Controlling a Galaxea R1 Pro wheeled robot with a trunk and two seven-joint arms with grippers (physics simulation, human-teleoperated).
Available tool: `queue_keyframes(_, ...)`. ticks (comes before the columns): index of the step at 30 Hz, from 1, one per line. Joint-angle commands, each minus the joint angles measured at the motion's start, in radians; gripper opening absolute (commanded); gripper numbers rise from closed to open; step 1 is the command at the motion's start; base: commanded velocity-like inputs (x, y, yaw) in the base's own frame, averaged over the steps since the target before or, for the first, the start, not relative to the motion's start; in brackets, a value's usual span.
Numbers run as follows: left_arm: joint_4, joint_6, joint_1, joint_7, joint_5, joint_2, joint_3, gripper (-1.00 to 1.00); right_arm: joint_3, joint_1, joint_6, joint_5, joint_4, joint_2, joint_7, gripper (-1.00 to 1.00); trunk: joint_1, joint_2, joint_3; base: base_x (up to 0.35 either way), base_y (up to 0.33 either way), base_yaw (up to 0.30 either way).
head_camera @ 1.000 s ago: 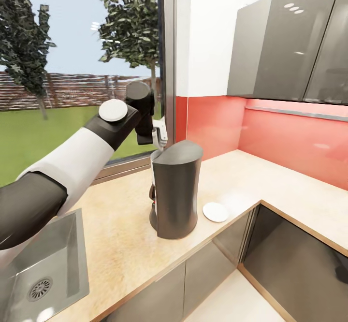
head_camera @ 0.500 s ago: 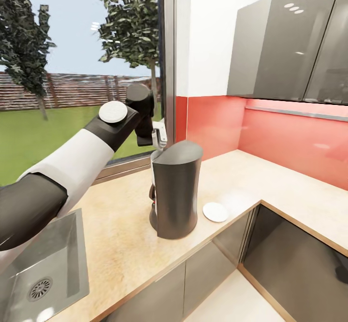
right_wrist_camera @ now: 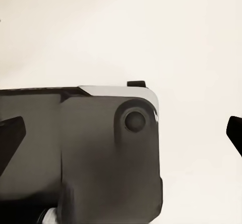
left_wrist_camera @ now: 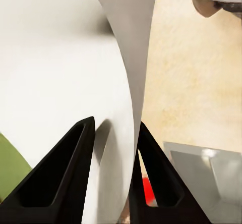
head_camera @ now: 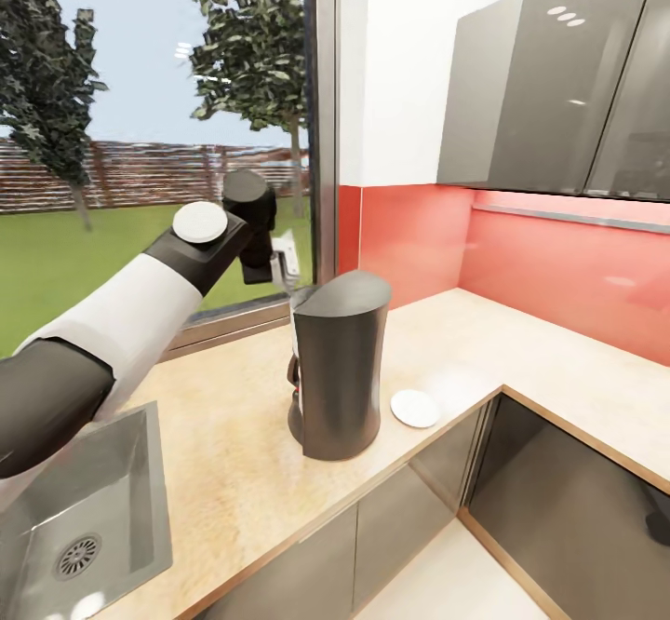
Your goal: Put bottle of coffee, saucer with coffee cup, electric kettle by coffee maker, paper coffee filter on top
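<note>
The tall dark grey coffee maker (head_camera: 339,367) stands on the light wood kitchen countertop (head_camera: 233,434). The white saucer (head_camera: 415,408) lies just right of it, near the counter's front edge, with nothing on it. My left gripper (head_camera: 279,268) hovers up and to the left of the coffee maker's top, in front of the window. It is shut on the white paper coffee filter (head_camera: 289,255); in the left wrist view the filter (left_wrist_camera: 60,72) spreads out from between the black fingers (left_wrist_camera: 65,168) of that gripper (left_wrist_camera: 115,127). My right gripper (right_wrist_camera: 121,133) is open, with a dark grey robot part in front of it.
A steel sink (head_camera: 84,508) is set into the counter at the left. A large window (head_camera: 158,136) is behind the arm, with a red backsplash (head_camera: 521,266) and glossy grey wall cabinets (head_camera: 558,80) to the right. The counter turns a corner at the right.
My left arm has drawn back to the left, away from the coffee maker's top, carrying the filter with it. The coffee maker and saucer have not moved.
</note>
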Motion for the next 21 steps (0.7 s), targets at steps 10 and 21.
queue_keyframes(10, -0.011, 0.01, 0.0, -0.006, -0.02, 0.024, 0.02, -1.0, -0.002, 0.0, -0.002, -0.003, 0.001, 0.001, -0.002, 1.0, 0.0, -0.001, -0.001, 0.0, 0.114, 0.0)
queue_keyframes(21, -0.011, 0.008, -0.011, -0.008, -0.019, 0.023, 0.028, -1.0, -0.002, 0.0, -0.001, -0.003, 0.003, 0.001, -0.002, 1.0, 0.0, -0.001, 0.005, 0.0, 0.002, -0.092)
